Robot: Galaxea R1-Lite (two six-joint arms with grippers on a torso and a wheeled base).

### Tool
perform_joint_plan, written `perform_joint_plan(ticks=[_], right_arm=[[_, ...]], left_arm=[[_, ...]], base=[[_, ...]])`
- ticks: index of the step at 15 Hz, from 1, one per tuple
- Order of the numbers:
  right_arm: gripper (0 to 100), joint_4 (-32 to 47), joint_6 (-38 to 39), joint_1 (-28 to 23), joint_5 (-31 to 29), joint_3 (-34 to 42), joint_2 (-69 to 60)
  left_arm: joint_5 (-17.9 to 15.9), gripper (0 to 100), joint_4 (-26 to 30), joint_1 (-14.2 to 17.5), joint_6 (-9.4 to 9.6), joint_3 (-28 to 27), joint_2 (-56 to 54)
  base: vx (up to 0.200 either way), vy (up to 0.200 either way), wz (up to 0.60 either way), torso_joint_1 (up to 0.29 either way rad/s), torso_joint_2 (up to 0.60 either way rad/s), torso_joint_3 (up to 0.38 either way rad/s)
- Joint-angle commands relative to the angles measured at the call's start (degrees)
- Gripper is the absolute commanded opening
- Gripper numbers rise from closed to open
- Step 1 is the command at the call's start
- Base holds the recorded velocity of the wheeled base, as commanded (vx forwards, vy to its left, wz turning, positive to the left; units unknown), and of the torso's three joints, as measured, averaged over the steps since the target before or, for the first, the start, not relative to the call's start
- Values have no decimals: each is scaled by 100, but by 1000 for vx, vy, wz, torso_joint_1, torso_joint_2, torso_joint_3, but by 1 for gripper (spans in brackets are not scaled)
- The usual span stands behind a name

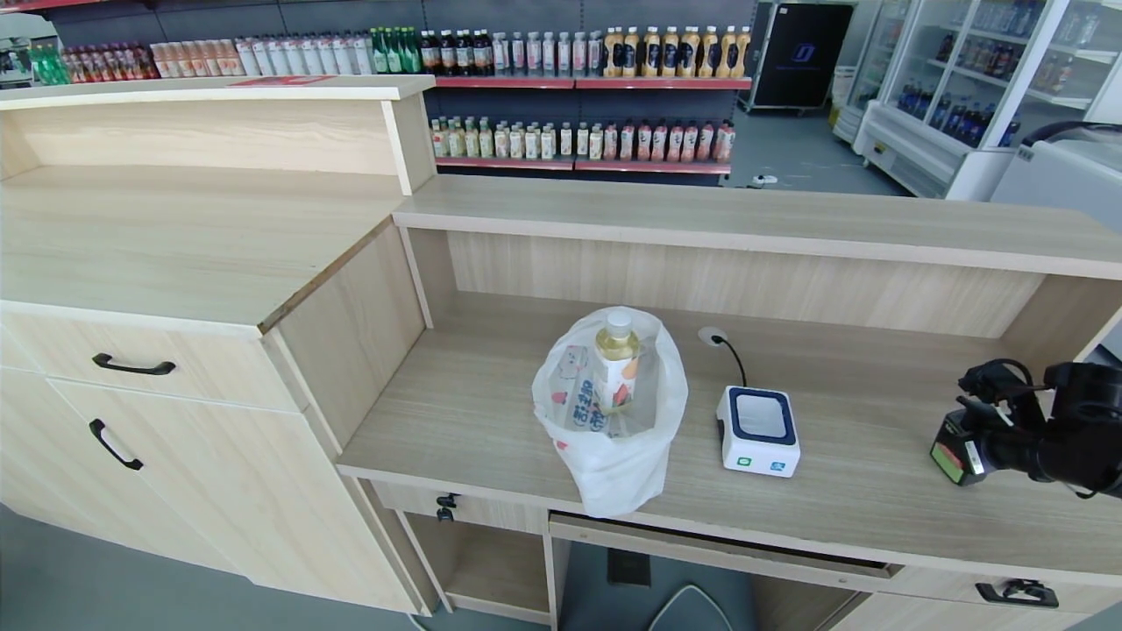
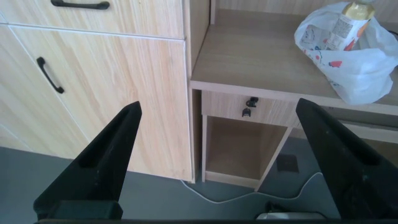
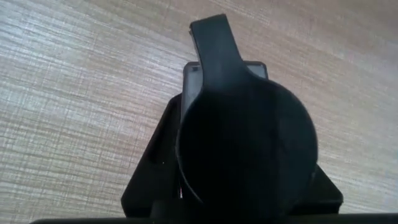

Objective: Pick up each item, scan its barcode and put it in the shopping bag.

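Observation:
A white plastic shopping bag (image 1: 614,456) stands open on the counter desk (image 1: 859,517), with a white-capped drink bottle (image 1: 615,355) and printed packets inside. To its right sits the white barcode scanner (image 1: 759,429) with a dark-framed window. At the desk's right end my right gripper (image 1: 964,438) is shut on a dark square-edged box (image 1: 949,457) with a green and red label, held just above the wood. The box's dark end (image 3: 249,149) shows between the fingers (image 3: 214,43). My left gripper (image 2: 217,109) hangs open, above desk height beside the cabinet, with the bag (image 2: 354,62) far off.
A tall cabinet (image 1: 175,263) with drawer handles stands left of the desk. A raised ledge (image 1: 745,219) runs along the desk's back. The scanner's cable (image 1: 734,355) goes into a hole behind it. Shelves of bottles and fridges stand in the room beyond.

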Motion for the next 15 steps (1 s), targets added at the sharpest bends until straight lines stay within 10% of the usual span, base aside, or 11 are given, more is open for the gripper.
perform_joint_plan(ticks=[1, 8, 15], right_arm=[[0, -102, -51, 56, -3, 1, -99], [0, -295, -2934, 408, 14, 1161, -2964], [0, -366, -6959, 3712, 1500, 2233, -5064]], left_arm=[[0, 100, 2, 0, 1, 0, -2], [0, 100, 2, 0, 1, 0, -2], [0, 100, 2, 0, 1, 0, -2]], base=[[0, 0, 0, 0, 0, 0], [0, 0, 0, 0, 0, 0], [0, 0, 0, 0, 0, 0]])
